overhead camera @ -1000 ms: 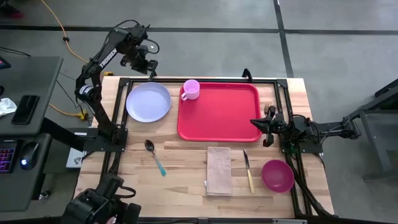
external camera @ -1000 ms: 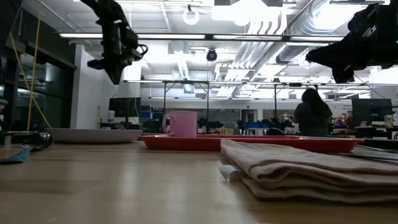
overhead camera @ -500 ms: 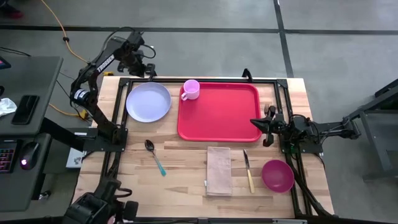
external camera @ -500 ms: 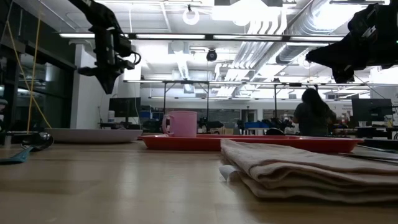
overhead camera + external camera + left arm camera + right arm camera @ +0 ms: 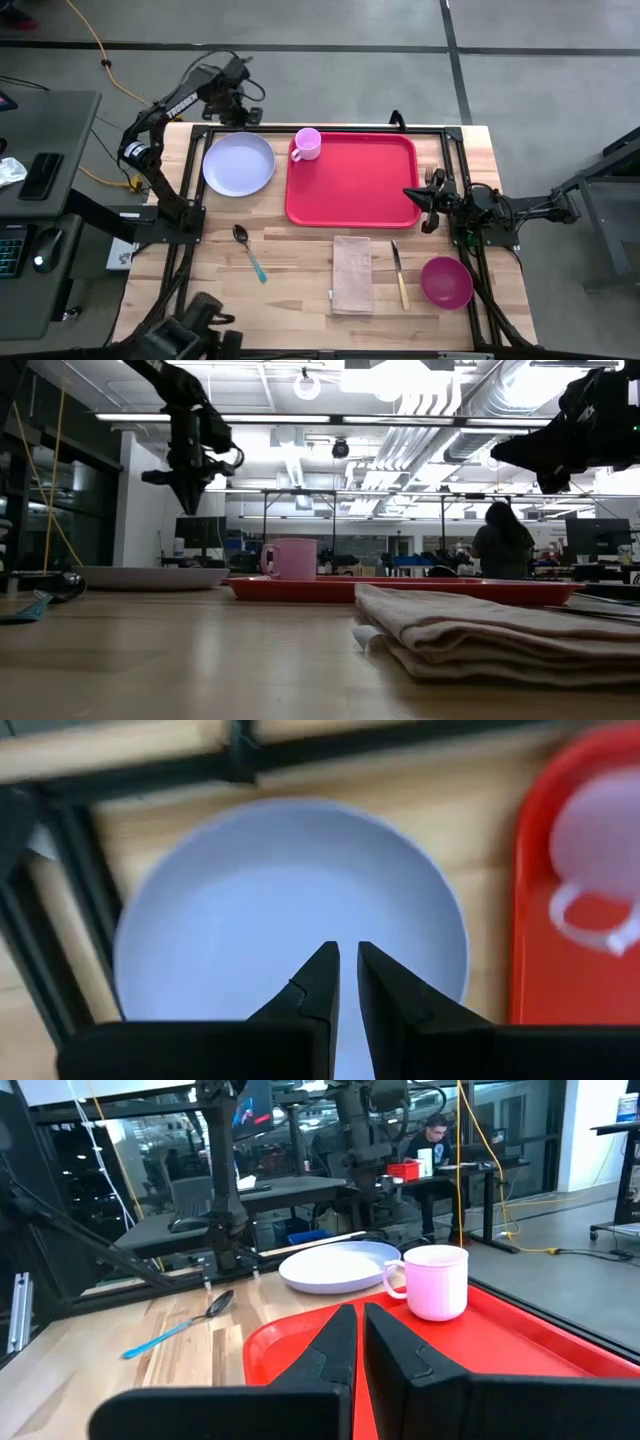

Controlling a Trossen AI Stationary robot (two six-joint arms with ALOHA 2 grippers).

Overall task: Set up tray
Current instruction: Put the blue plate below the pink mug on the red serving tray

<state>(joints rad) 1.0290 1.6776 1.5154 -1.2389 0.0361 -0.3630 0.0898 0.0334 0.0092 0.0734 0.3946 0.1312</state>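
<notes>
So the red tray is sitting flat toward the far middle of the wooden counter, long side running left to right. A pink mug stands upright in the tray's far left corner, handle poking out toward the lavender plate, which sits on the counter just beside the tray's left edge.

Closer to the near edge, in a loose row: a spoon with a teal handle on the left, a folded tan napkin just past the tray's near rim, a knife with a pale yellow handle next to that, and a magenta bowl toward the right corner.

The left pincer hangs up in the air over the far edge of the counter, above the far rim of the plate. From its wrist camera the two dark fingers point straight down at the plate with just a narrow slit between them, and nothing is in there. The right pincer floats at the tray's right near corner, pointing in across the tray, fingers pressed together and holding nothing.

There's a person way back in the room behind the counter.
</notes>
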